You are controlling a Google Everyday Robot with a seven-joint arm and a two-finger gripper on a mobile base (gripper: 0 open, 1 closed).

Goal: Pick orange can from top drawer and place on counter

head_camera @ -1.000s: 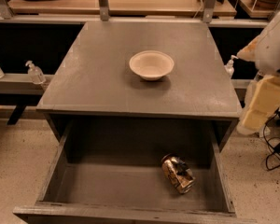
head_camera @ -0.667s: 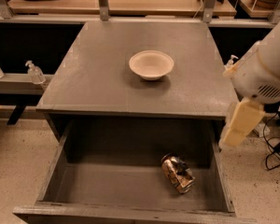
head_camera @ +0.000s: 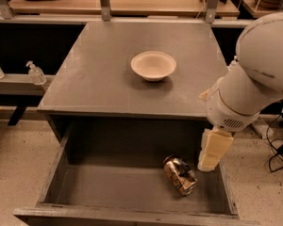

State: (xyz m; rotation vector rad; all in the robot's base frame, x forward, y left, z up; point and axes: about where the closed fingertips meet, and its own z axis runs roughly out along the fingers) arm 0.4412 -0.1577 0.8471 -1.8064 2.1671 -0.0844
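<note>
Gripper [head_camera: 209, 163] now hangs at the drawer's [head_camera: 55, 174] right side, over the inner right wall, tip pointing down, just right of the can [head_camera: 180, 174] and not touching it. Vs 1 s ago: it was outside the cabinet, well right of the counter [head_camera: 99, 79] edge and higher; arm has swung left and down, and its big white joint now covers the counter's right front corner. Open or closed: can't tell, gripper seen as one cream block. Can unchanged: on its side on the drawer floor, right of centre, dented. Drawer pulled fully out, same as before. Bowl [head_camera: 153, 65] unmoved, mid-counter, upright.
</note>
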